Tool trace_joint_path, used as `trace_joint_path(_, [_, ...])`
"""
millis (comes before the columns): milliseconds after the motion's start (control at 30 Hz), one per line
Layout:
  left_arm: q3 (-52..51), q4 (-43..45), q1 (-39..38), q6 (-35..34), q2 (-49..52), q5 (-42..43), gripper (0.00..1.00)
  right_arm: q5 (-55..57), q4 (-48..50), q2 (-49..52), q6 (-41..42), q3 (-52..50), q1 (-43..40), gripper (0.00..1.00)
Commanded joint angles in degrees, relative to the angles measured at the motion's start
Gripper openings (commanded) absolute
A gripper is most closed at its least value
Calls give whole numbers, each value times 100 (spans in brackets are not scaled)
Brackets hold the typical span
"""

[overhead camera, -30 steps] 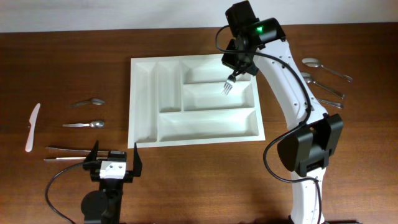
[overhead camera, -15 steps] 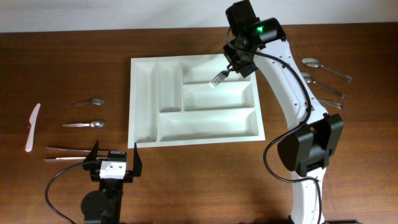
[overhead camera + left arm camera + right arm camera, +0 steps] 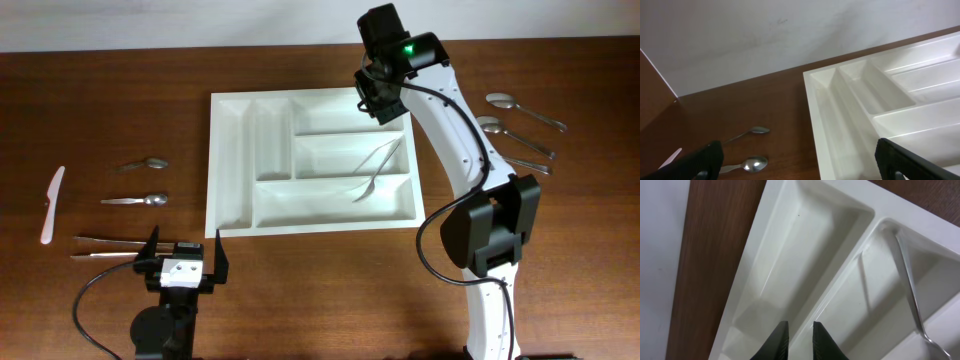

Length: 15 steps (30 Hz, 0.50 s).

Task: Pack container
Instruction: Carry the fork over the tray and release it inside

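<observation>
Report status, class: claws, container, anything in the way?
Left claw open, empty, near container. Right claw slightly open, empty, over top long compartment. Fork lies slanted across a divider between two long compartments.

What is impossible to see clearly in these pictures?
Right gripper: in the overhead view, its fingers are hidden under its own wrist.
Fork: tines too small overhead, cut off by the bottom edge in the right wrist view.
Thin metal pieces near left gripper: too small overhead to identify.
</observation>
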Motion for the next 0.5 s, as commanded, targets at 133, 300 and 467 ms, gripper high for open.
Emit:
trace_joint_path(133, [-42, 22, 20, 70, -35, -20, 99, -39, -13, 35, 76, 98, 31, 18])
trace_joint_path(300, [-42, 20, 20, 68, -35, -20, 99, -39, -291, 33, 37, 98, 15, 18])
trace_joint_path(467, [-42, 20, 20, 68, -35, -20, 99, -50, -457, 33, -726, 98, -164, 22])
